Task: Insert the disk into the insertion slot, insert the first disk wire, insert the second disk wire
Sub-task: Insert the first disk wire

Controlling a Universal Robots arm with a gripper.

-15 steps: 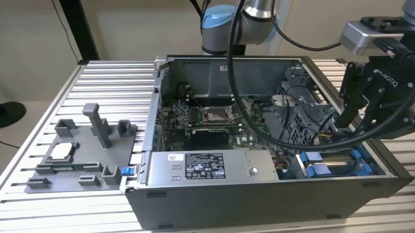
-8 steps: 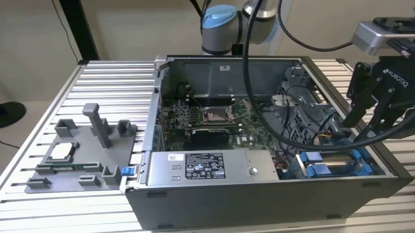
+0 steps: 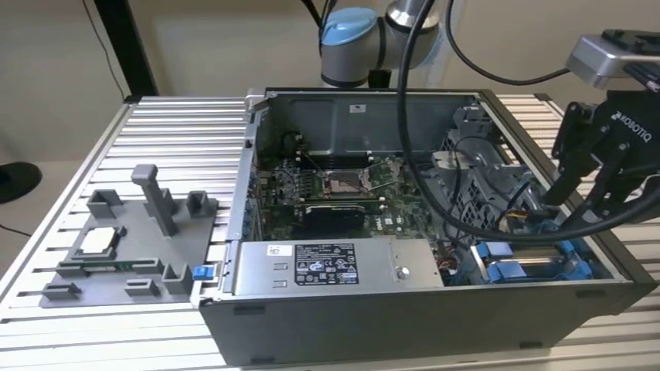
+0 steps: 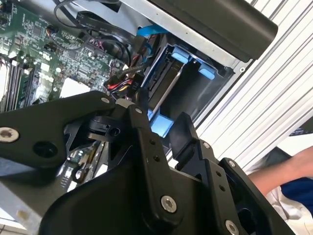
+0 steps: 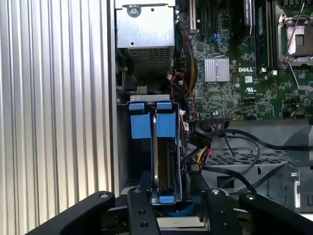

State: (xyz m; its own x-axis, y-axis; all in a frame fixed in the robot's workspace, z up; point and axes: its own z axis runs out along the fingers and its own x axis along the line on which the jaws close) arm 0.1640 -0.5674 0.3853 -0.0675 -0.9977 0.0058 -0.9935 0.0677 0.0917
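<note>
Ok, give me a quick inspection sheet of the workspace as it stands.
Surface: slatted metal table, open computer case on it.
Job's things: disk on edge in its blue carrier, within the insertion slot.
Clutter: grey fixture tray at the exterior view's left of the case.
Gripper: gripper at the disk's end, above the slot.
Cables: black cables hang from the robot arm across the case; coloured wire bundle beside the slot.
Surroundings: a person's arm past the table edge.

The exterior view looks down from well back over the bench (image 3: 154,116) and computer case (image 3: 413,325). Both wrist views peer closely past the hand (image 5: 168,198) (image 4: 161,125) into the insertion slot (image 5: 146,125) (image 4: 205,73) below it.
</note>
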